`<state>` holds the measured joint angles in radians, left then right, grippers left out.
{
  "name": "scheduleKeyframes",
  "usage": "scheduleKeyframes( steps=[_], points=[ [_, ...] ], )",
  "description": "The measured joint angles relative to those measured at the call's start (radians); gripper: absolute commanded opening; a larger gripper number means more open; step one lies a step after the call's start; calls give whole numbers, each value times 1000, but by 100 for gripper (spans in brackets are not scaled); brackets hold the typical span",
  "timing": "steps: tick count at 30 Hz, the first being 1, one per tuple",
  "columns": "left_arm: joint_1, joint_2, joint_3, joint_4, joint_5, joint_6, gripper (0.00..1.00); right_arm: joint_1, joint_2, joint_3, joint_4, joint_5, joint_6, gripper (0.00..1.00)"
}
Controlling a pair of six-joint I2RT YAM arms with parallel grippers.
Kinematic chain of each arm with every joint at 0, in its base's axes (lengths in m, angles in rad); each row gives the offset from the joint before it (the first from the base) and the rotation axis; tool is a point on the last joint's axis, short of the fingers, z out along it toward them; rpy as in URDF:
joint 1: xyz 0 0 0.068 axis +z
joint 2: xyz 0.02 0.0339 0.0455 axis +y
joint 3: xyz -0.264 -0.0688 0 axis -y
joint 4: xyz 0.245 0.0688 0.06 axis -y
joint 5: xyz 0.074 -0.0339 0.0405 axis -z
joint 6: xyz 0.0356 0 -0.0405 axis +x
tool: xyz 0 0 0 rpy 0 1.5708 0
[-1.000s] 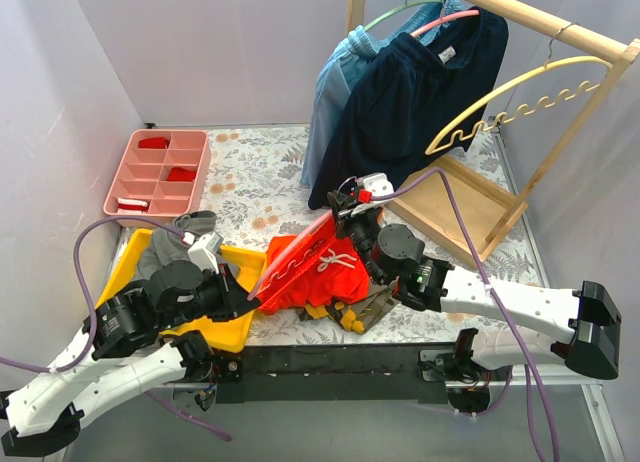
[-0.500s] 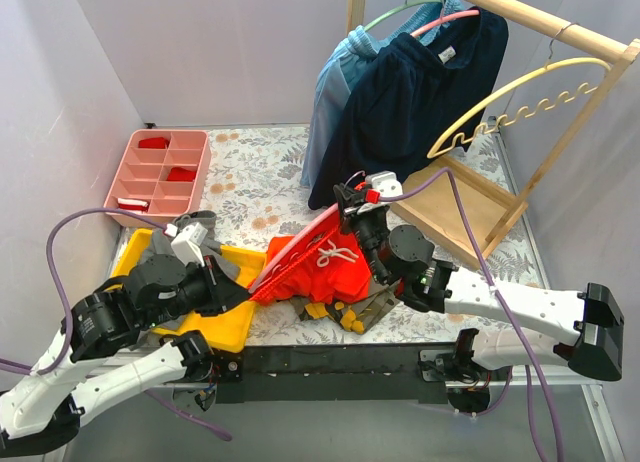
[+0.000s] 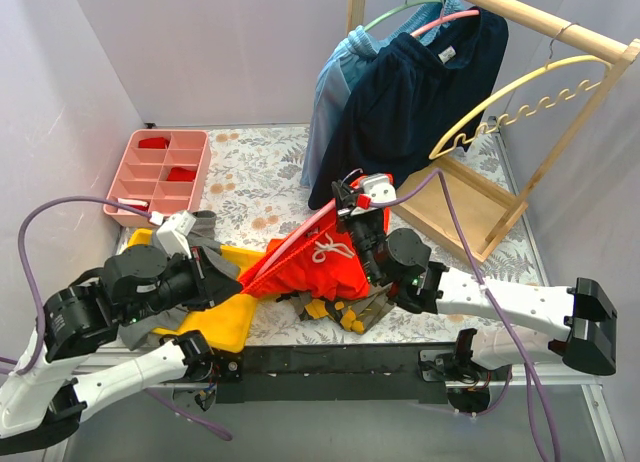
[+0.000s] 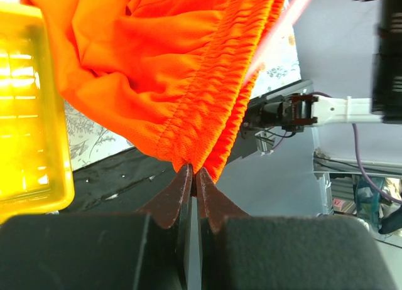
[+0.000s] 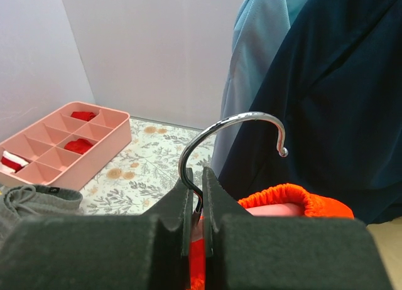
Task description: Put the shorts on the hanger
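The orange-red shorts [image 3: 325, 262] hang bunched over the pink hanger [image 3: 290, 240], which slants from upper right to lower left above the table. My left gripper [image 3: 240, 282] is shut on the elastic waistband at the shorts' lower-left end. In the left wrist view the fingertips [image 4: 182, 180] pinch the waistband of the shorts [image 4: 169, 70] and the pink bar [image 4: 276, 32] runs past, blurred. My right gripper [image 3: 353, 204] is shut on the base of the hanger's metal hook [image 5: 232, 123]. The shorts' waistband [image 5: 282, 197] lies over the pink shoulder [image 5: 270, 209] just behind it.
A wooden rack [image 3: 545, 22] at the back right carries a navy garment [image 3: 400, 102], a light blue garment [image 3: 335, 87] and a yellow notched hanger [image 3: 520, 97]. A pink compartment tray [image 3: 160, 172] stands at the back left. A yellow bin [image 3: 225, 322], grey cloth [image 3: 197, 222] and a camouflage garment [image 3: 345, 314] lie near the front.
My left gripper has risen and drawn back to the left with the waistband. The shorts have lifted off the pile and spread further along the hanger. The right gripper has barely shifted.
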<state>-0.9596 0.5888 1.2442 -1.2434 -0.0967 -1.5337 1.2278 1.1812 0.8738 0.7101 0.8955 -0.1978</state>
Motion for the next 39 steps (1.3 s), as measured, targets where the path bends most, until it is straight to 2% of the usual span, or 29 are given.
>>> scheduleKeyframes(
  steps=[6, 12, 18, 27, 35, 39],
  points=[
    [0, 77, 122, -39, -1, 40, 0, 50, 39, 33, 35, 26, -115, 1],
    [0, 208, 304, -54, -1, 89, 0, 94, 145, 209, 42, 100, -241, 1],
    [0, 375, 558, -40, 0, 107, 0, 105, 245, 417, 58, 179, -381, 1],
    [0, 415, 766, -21, -88, 65, 0, 105, 349, 625, 180, 253, -623, 1],
    [0, 373, 725, 25, -175, 71, 0, 117, 441, 887, 42, 260, -621, 1],
    [0, 402, 660, 102, -209, 118, 0, 129, 457, 911, -6, 283, -613, 1]
  ],
)
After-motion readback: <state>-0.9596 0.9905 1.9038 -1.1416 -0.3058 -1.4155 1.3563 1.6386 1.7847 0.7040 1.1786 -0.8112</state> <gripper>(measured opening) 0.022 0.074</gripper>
